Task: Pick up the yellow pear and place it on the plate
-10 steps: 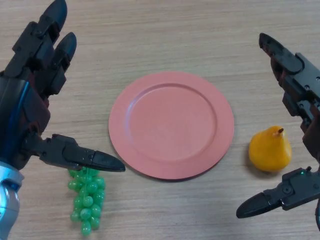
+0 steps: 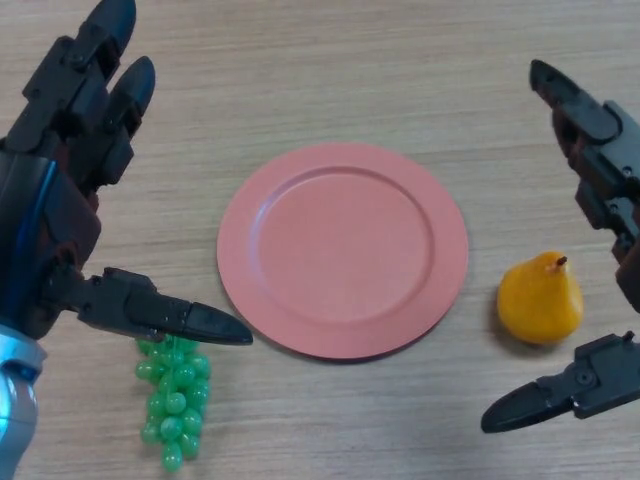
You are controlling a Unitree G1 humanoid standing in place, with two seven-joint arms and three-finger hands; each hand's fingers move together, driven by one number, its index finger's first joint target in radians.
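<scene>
My left hand (image 2: 55, 200) hangs at the left with fingers spread, holding nothing, its thumb over the grapes (image 2: 172, 405). The plate (image 2: 342, 249) lies mid-table, bare. Right of it the pear (image 2: 540, 300) sits upright on the table (image 2: 330, 70), just beside the rim. My right hand (image 2: 610, 290) hangs well above the pear, fingers (image 2: 585, 125) far, thumb near, spread and not touching. I judge this the reach: next, lower, then close around it.

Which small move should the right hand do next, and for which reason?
Probably the right hand should move down until its fingers and thumb bracket the yellow pear, then close. The hand is open, and the pear lies on the table just right of the pink plate, untouched.
</scene>
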